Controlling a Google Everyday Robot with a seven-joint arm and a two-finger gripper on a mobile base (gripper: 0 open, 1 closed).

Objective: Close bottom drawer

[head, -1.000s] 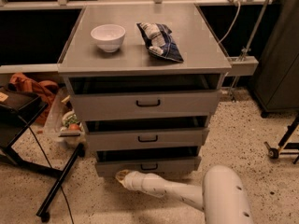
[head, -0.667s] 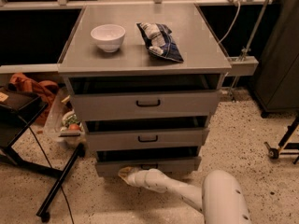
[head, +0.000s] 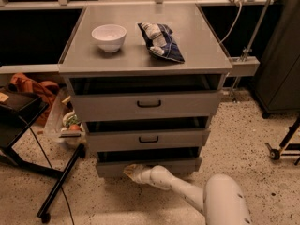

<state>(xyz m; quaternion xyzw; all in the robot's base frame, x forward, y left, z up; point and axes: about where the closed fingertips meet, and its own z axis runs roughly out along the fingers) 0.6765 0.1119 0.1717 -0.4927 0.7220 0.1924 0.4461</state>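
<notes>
Grey bottom drawer (head: 183,165) stays slightly open; the end effector (head: 133,172) has moved against its front to push, its grip impossible to tell.

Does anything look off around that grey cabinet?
Nothing spilled or broken. All three drawers sit ajar, dark gaps above each front: top drawer, middle drawer, bottom drawer. The gripper is low at the bottom drawer's front, left of centre.

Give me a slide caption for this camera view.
Gripper low at the bottom drawer front of a grey three-drawer cabinet.
</notes>
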